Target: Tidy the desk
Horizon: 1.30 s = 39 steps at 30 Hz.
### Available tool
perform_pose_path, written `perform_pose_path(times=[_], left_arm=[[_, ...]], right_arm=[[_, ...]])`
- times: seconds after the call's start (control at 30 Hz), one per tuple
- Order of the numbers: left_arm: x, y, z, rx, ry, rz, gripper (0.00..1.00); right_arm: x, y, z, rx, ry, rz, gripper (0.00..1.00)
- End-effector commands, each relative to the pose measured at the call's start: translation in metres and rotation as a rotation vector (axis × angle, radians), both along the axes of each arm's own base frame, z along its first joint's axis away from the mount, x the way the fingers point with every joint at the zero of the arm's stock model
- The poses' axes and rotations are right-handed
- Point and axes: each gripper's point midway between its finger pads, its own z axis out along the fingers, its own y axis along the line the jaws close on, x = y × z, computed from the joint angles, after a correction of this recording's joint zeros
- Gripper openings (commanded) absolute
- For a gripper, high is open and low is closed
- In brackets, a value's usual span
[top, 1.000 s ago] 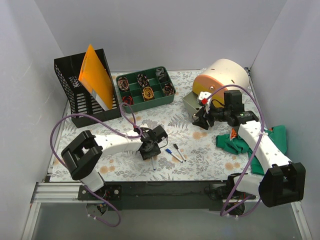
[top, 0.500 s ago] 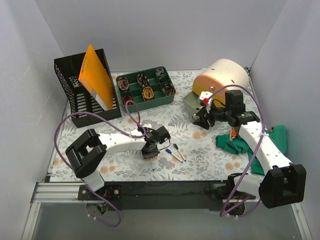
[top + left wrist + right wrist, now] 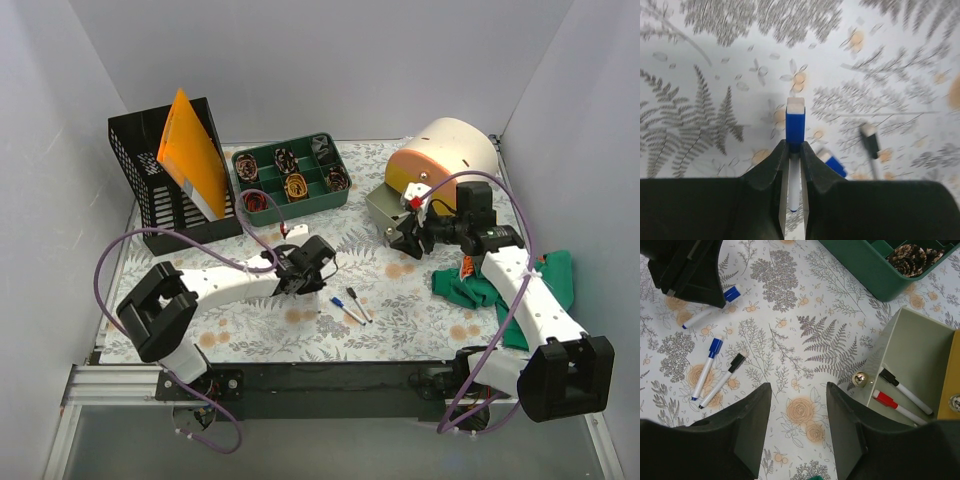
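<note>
The desk [image 3: 420, 300] has a pale fern-and-flower covering. My left gripper [image 3: 300, 280] is shut on a blue-capped white marker [image 3: 795, 125] and holds it just above the desk near the middle; the marker also shows in the right wrist view [image 3: 710, 307]. A blue marker [image 3: 345, 308] and a black marker [image 3: 358, 303] lie to its right. My right gripper [image 3: 408, 235] is open and empty, hovering beside a grey open drawer [image 3: 920, 355] that holds a black marker [image 3: 902, 390] and a red marker [image 3: 895, 407].
A green compartment tray [image 3: 290, 180] stands at the back centre. A black mesh file holder [image 3: 150, 200] with an orange folder [image 3: 190, 150] is at the back left. An orange-and-cream round object [image 3: 450, 155] sits behind the drawer. A green cloth [image 3: 500, 285] lies at the right.
My left gripper has moved away from the front edge toward the back, carrying the blue-capped marker off the spot where it lay. The right gripper has hardly moved.
</note>
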Motion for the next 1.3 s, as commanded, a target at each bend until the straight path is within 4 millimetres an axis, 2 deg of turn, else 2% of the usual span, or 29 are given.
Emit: perform_pose_path(times=[0.0,0.03,0.1,0.13,0.27,0.3,0.37,0.4,0.43,0.53,0.7,0.87,1.1,1.2,1.23,1.27], left_arm=[[0.056,-0.036,0.073,-0.285,-0.197,0.073,0.0],[0.073,-0.039,0.087,-0.347,-0.236,0.101,0.0],[0.088,-0.048,0.103,-0.438,-0.243,0.126,0.0],[0.104,-0.05,0.115,-0.493,-0.275,0.145,0.0],[0.143,-0.067,0.145,-0.61,-0.317,0.185,0.0],[0.157,-0.075,0.149,-0.622,-0.331,0.203,0.0],[0.171,-0.084,0.155,-0.658,-0.336,0.234,0.0],[0.179,-0.089,0.146,-0.655,-0.329,0.247,0.0],[0.187,-0.097,0.159,-0.687,-0.345,0.249,0.0],[0.203,-0.115,0.16,-0.727,-0.333,0.255,0.0],[0.218,-0.136,0.159,-0.778,-0.307,0.263,0.0],[0.229,-0.156,0.153,-0.817,-0.28,0.274,0.0],[0.231,-0.188,0.137,-0.845,-0.234,0.27,0.01],[0.229,-0.198,0.136,-0.845,-0.223,0.248,0.19],[0.231,-0.202,0.137,-0.845,-0.224,0.241,0.21],[0.23,-0.204,0.138,-0.84,-0.226,0.223,0.29]], right_arm=[[0.0,-0.004,0.009,0.007,-0.042,-0.005,0.56],[0.001,-0.006,0.01,0.005,-0.048,-0.013,0.57],[0.003,-0.01,0.012,0.0,-0.061,-0.027,0.57],[0.004,-0.013,0.012,-0.001,-0.061,-0.037,0.57],[0.008,-0.021,0.017,-0.008,-0.094,-0.07,0.57],[0.008,-0.023,0.018,-0.013,-0.105,-0.079,0.57],[0.012,-0.03,0.022,-0.019,-0.13,-0.108,0.57],[0.013,-0.034,0.026,-0.022,-0.147,-0.129,0.57],[0.015,-0.04,0.028,-0.024,-0.157,-0.154,0.57],[0.018,-0.053,0.04,-0.01,-0.201,-0.213,0.56],[0.016,-0.063,0.057,0.026,-0.279,-0.256,0.57],[0.014,-0.061,0.058,0.035,-0.279,-0.252,0.57],[0.014,-0.06,0.057,0.038,-0.275,-0.244,0.57],[0.014,-0.06,0.056,0.037,-0.274,-0.24,0.57],[0.014,-0.06,0.055,0.036,-0.274,-0.24,0.57],[0.013,-0.059,0.055,0.039,-0.271,-0.236,0.57]])
